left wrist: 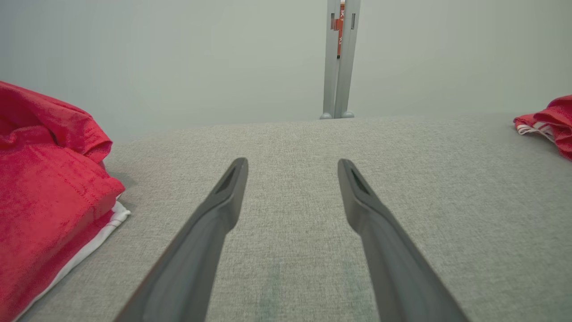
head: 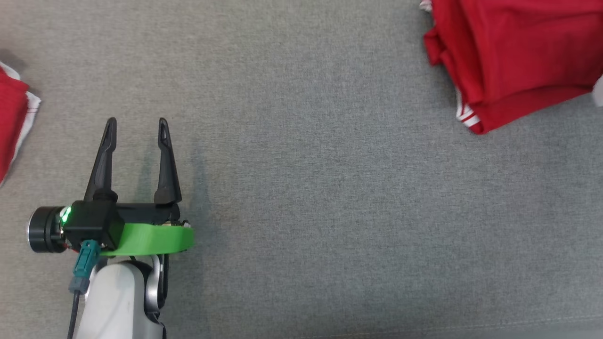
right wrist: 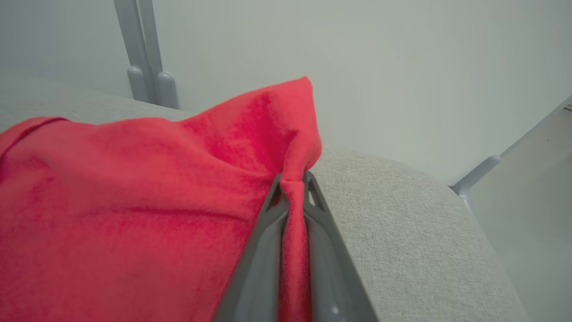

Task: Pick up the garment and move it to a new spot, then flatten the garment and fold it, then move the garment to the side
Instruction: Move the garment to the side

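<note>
Head view: the left tool (head: 137,121) rests low over the grey fabric-covered counter (head: 306,188), its two dark fingers spread wide and holding nothing. The red garment (head: 518,52) with white trim lies bunched at the far right corner. A second red garment (head: 12,117) lies at the left edge, near the left tool but apart from it.

Left wrist view: the wide-spread fingers point across bare grey weave. The second red garment is heaped to one side and the garment lies far off at the other. Behind stand a pale wall and a grey post (left wrist: 339,58).

Right wrist view: the right tool (right wrist: 292,179) is pinched narrow on a raised fold of the garment, with cloth between its fingers, near the counter's rounded corner.
</note>
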Motion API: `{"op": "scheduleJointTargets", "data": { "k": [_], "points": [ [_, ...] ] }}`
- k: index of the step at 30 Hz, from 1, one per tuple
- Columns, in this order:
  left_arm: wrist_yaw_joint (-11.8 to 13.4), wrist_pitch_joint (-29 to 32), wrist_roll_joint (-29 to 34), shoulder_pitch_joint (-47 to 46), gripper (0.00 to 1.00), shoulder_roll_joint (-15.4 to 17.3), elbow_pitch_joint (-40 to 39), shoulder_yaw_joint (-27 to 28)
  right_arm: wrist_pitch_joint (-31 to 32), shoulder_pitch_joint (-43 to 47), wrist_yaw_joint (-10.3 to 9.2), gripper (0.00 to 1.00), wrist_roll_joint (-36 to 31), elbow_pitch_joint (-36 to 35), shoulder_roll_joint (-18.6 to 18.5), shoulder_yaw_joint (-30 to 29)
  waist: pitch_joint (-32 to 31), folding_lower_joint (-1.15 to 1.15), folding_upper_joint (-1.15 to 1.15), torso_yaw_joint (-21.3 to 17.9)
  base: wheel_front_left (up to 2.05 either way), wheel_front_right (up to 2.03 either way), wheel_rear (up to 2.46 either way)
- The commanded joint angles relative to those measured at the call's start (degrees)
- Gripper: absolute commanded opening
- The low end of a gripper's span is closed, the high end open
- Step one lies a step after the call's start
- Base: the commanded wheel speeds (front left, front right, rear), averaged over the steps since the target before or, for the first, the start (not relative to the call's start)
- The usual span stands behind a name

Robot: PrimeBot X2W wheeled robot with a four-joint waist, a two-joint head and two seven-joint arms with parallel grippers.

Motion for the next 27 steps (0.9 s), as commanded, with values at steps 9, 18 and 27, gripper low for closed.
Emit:
{"op": "scheduleJointTargets", "data": {
  "k": [9,18,27],
  "points": [
    [-0.60,0.01,3.58,-3.62,1.00,2.44,-2.99,-0.80,-0.02,-5.64,-0.12,0.00,4.28,-0.26,-10.37,1.26,11.39,-0.01,0.00,-8.02,0.00,0.00,0.00],
    [-0.33,0.05,4.18,-1.93,1.00,3.43,-5.33,-1.40,2.43,-10.75,-0.11,0.00,7.28,-0.75,-16.46,4.55,12.38,-0.01,0.00,-9.20,0.00,0.00,0.00],
    [0.12,0.06,3.97,-2.60,1.00,3.36,-6.14,-2.02,2.95,-16.55,-0.11,1.00,7.37,3.02,-17.76,7.55,13.27,-0.01,0.00,-8.06,0.00,0.00,0.00]
  ]
}}
